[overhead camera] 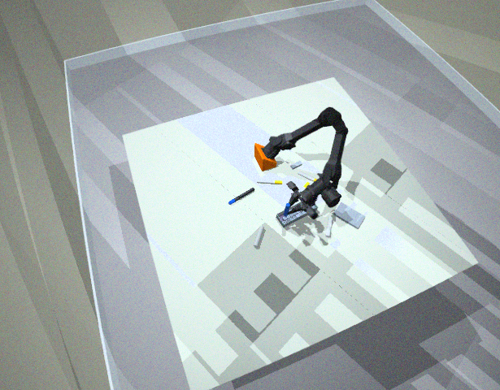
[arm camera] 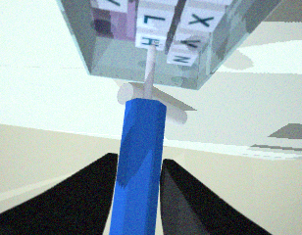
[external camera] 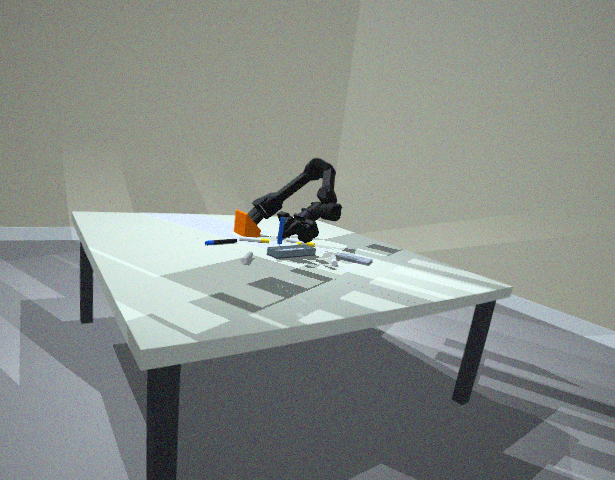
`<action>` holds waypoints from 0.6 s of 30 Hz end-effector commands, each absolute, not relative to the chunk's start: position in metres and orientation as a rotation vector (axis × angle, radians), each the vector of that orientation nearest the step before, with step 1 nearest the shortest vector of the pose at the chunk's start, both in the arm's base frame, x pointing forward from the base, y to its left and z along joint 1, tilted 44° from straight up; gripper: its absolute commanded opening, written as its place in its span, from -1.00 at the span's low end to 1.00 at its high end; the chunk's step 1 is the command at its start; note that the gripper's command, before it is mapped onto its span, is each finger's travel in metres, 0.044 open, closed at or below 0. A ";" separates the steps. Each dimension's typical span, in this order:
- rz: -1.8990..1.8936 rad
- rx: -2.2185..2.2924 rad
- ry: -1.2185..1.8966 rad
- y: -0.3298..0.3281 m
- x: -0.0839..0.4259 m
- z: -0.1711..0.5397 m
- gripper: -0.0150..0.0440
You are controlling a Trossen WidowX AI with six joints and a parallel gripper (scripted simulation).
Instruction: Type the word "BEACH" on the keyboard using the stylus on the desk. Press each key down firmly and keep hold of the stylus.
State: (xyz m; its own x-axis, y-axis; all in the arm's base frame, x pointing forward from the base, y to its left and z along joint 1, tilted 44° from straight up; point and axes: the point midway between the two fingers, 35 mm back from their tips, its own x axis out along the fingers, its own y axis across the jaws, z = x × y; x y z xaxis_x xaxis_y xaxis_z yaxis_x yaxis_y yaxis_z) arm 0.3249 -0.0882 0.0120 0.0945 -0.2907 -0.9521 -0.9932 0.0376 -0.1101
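Observation:
My gripper (overhead camera: 289, 205) (external camera: 282, 233) (arm camera: 139, 165) is shut on the blue stylus (overhead camera: 287, 209) (external camera: 281, 229) (arm camera: 143, 132). The stylus stands nearly upright, with its thin pale tip pointing down over the keyboard (overhead camera: 284, 223) (external camera: 290, 252) (arm camera: 117, 59). In the wrist view the tip overlaps the lower edge of the H key (arm camera: 149, 40), beside the L key (arm camera: 150, 21) and close to the N key (arm camera: 180, 59). Whether the tip touches the key cannot be told. The arm hides part of the keyboard in the top view.
A white cylinder (overhead camera: 258, 236) (external camera: 247, 257) (arm camera: 177, 115) lies near the keyboard's end. A grey slab (overhead camera: 350, 215) (external camera: 354, 258) lies beyond its other end. A black pen with a blue end (overhead camera: 242, 195) (external camera: 222, 241) and a yellow-handled tool (overhead camera: 278, 182) lie toward the orange base (overhead camera: 264, 159) (external camera: 245, 224).

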 end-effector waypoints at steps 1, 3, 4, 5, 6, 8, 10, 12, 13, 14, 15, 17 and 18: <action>0.931 -1.421 1.369 -0.088 0.325 0.010 -0.22; 0.931 -1.421 1.369 -0.087 0.325 0.010 -0.22; 0.931 -1.421 1.369 -0.087 0.325 0.009 -0.22; 0.931 -1.421 1.369 -0.087 0.325 0.009 -0.22; 0.931 -1.421 1.369 -0.086 0.325 0.009 -0.22; 0.931 -1.421 1.369 -0.086 0.325 0.008 -0.22; 0.931 -1.421 1.369 -0.086 0.325 0.008 -0.22; 0.931 -1.421 1.369 -0.086 0.325 0.008 -0.22; 0.931 -1.421 1.369 -0.086 0.325 0.008 -0.22; 0.931 -1.421 1.369 -0.086 0.325 0.008 -0.22; 0.931 -1.421 1.369 -0.086 0.325 0.008 -0.22; 0.931 -1.421 1.369 -0.086 0.325 0.008 -0.22; 0.931 -1.421 1.369 -0.087 0.325 0.009 -0.22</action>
